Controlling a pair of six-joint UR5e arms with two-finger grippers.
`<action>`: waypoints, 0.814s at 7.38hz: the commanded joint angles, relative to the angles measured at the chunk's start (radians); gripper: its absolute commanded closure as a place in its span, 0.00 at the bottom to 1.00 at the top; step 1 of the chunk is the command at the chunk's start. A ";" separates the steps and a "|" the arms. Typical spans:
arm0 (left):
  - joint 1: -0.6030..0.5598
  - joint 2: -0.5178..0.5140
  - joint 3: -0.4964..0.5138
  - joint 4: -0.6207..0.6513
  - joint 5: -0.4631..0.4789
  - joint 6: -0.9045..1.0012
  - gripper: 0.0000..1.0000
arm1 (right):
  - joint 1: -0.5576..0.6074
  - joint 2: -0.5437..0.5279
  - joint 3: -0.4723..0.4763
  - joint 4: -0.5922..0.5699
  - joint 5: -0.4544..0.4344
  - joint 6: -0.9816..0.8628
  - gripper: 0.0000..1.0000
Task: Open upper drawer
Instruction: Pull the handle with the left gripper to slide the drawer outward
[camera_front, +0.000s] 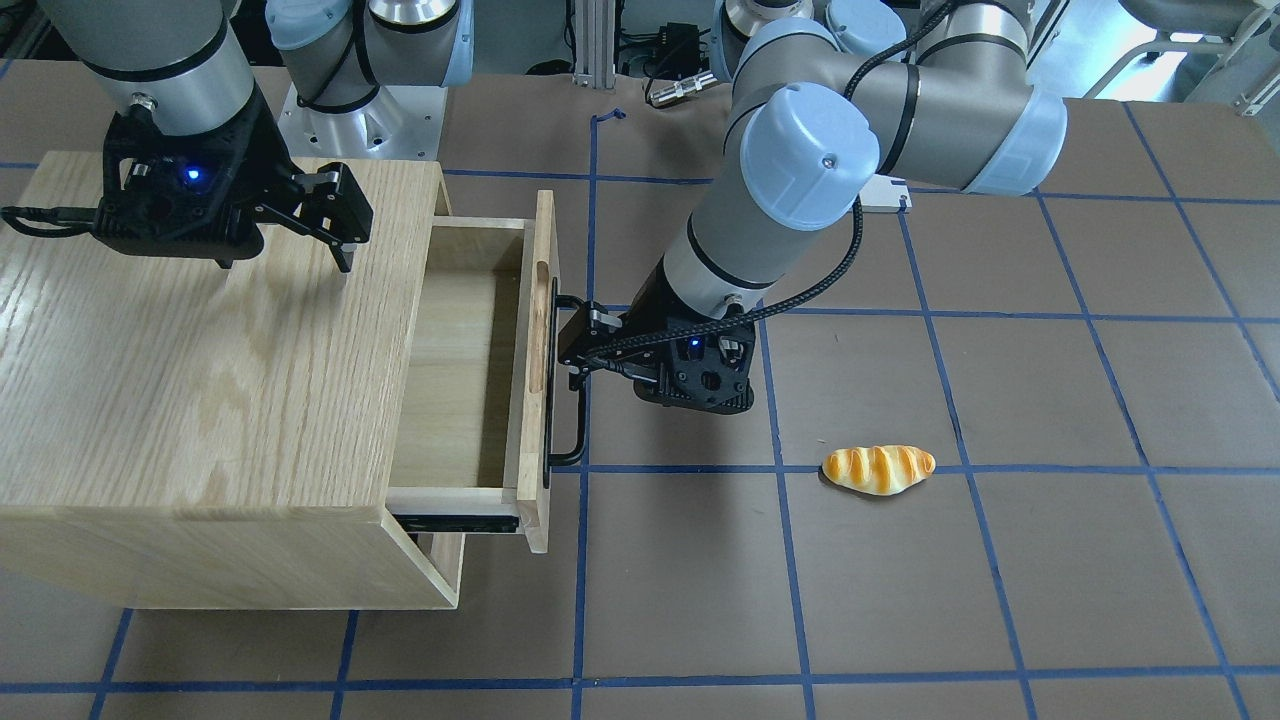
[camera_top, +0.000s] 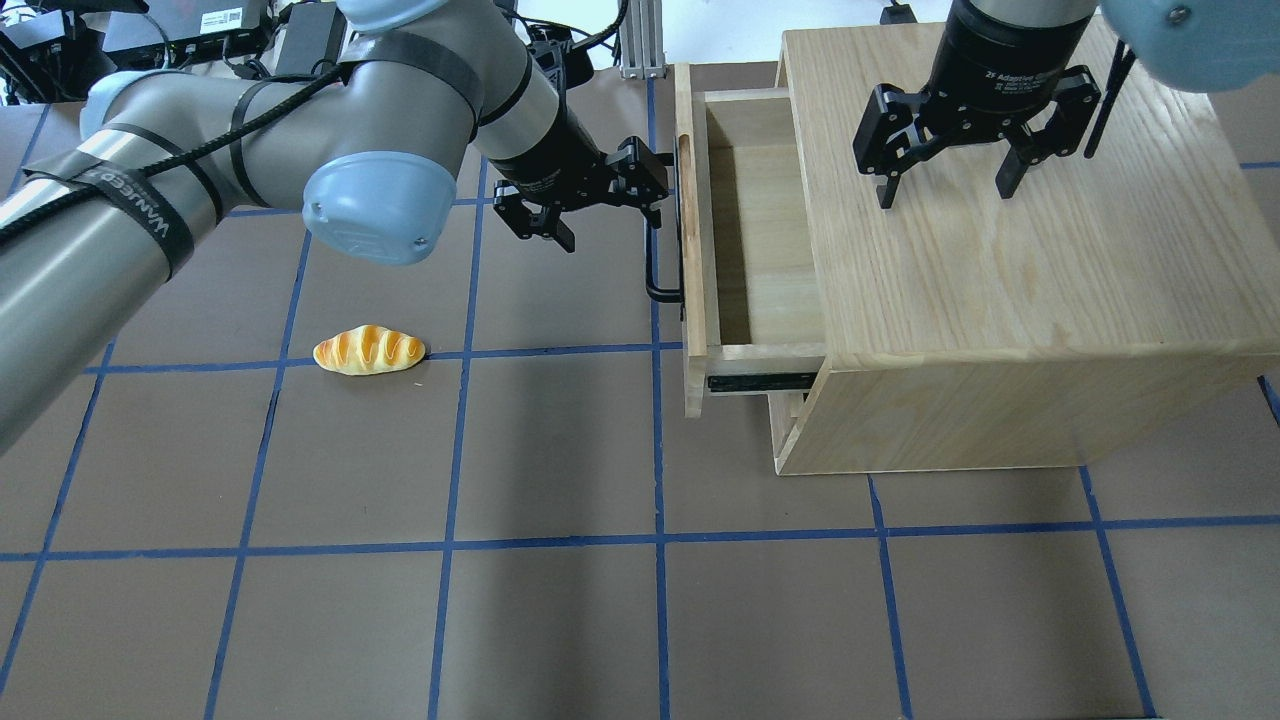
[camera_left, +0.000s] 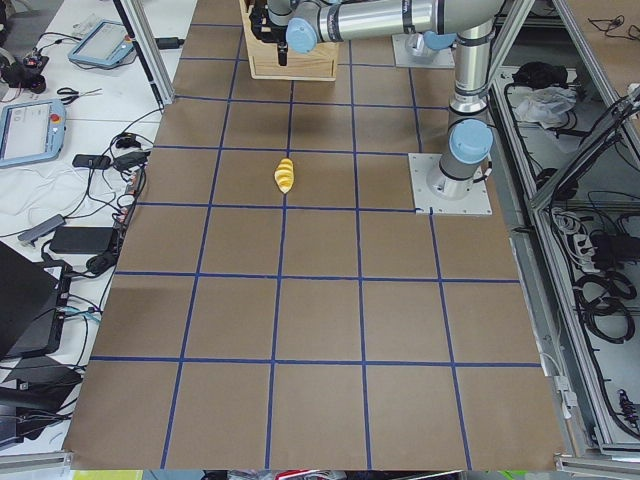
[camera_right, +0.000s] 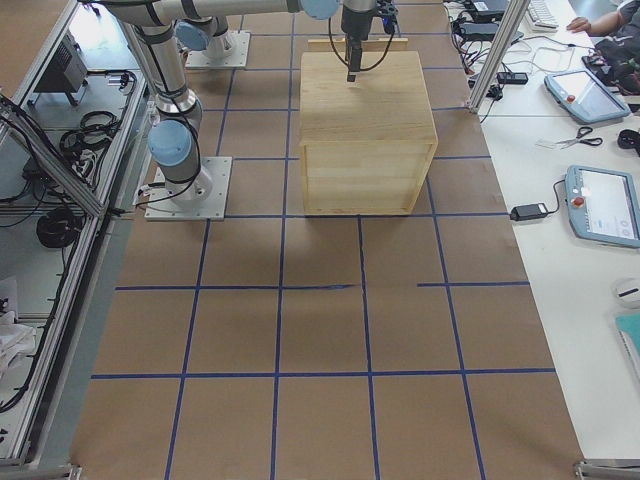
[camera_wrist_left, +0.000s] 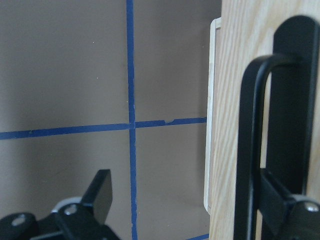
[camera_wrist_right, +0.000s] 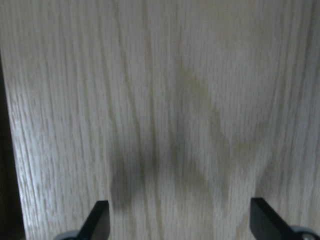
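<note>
In the front-facing view you see the upper drawer (camera_front: 470, 350) standing partway out of the cabinet (camera_front: 200, 380). A black slide rail (camera_front: 455, 522) shows along the drawer's side, just outside the cabinet's face. The left claw (camera_front: 572, 345) is at the drawer's black bar handle (camera_front: 568, 440), on the side away from the cabinet. The right claw (camera_front: 285, 265) hangs over the cabinet's top, spread and gripping nothing. A bread roll (camera_front: 878, 469) lies on the bench (camera_front: 1000, 600), well apart from the cabinet.

From overhead you look down into the drawer (camera_top: 760, 230). The left claw (camera_top: 610, 205) is open: one finger meets the handle (camera_top: 655, 280) and the other stands farther from the cabinet. The right claw (camera_top: 947, 195) is also open, with both tips pointing down at the cabinet's (camera_top: 1000, 300) top, near the drawer-side edge.

In the left side view the cabinet (camera_left: 290, 60) is far off, and you cannot judge the claws there. The roll (camera_left: 285, 175) lies nearer you than the cabinet.

In the right side view the cabinet (camera_right: 365, 130) hides the drawer's box.

On the left wrist camera one finger (camera_wrist_left: 282, 205) touches the handle (camera_wrist_left: 250, 150), while the other finger (camera_wrist_left: 100, 192) is well apart from it over the bench, so nothing is clamped.

On the right wrist camera you see two fingertips (camera_wrist_right: 97, 222) set wide apart over the cabinet's oak grain.
</note>
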 joint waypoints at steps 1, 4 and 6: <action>0.020 0.014 -0.005 -0.023 -0.001 0.022 0.00 | 0.000 0.000 0.001 0.000 0.000 -0.001 0.00; 0.064 0.034 -0.012 -0.088 0.004 0.081 0.00 | -0.001 0.000 -0.001 0.000 0.000 0.001 0.00; 0.092 0.049 -0.012 -0.123 0.004 0.106 0.00 | 0.000 0.000 -0.001 0.000 0.000 0.001 0.00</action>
